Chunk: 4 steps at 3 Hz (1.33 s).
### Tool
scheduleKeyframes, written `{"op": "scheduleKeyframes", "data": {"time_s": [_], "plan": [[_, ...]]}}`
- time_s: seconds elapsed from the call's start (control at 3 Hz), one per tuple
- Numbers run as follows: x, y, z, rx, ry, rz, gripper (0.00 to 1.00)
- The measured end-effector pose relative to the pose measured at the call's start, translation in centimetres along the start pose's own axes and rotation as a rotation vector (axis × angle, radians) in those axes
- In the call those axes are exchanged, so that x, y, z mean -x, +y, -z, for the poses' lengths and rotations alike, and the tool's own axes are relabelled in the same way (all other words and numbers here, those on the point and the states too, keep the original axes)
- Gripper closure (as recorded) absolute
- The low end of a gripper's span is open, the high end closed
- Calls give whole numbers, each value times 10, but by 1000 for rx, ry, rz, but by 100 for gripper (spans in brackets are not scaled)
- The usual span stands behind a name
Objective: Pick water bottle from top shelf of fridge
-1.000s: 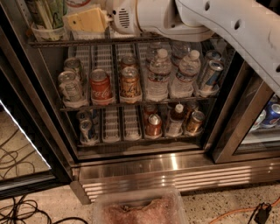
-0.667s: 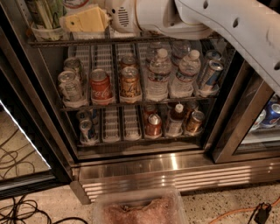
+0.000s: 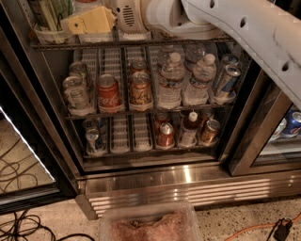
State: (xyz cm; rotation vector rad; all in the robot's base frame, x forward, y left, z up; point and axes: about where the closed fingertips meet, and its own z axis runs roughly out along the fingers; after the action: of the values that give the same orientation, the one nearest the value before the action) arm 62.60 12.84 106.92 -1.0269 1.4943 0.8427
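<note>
Gripper (image 3: pixel 75 23) at left end of fridge (image 3: pixel 188 176) top shelf (image 3: pixel 141 44), just beside water bottle (image 3: pixel 49 14) (holding or not: cannot tell).

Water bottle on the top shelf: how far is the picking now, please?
Done: the fridge is open and the end effector is up at the top shelf, right beside the water bottle. In hand: the grasp itself; whether it grips already, I cannot tell. Left: lifting the bottle, which stands on the shelf, out.
</note>
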Motion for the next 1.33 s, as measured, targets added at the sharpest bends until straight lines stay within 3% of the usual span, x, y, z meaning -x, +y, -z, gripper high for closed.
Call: {"op": "scheduleKeyframes", "data": {"time_s": [0.33,1.33], "plan": [[-2,-6,-7,-10,3,-15,28],[-9,-12,-13,-27,38,-62,96]]}}
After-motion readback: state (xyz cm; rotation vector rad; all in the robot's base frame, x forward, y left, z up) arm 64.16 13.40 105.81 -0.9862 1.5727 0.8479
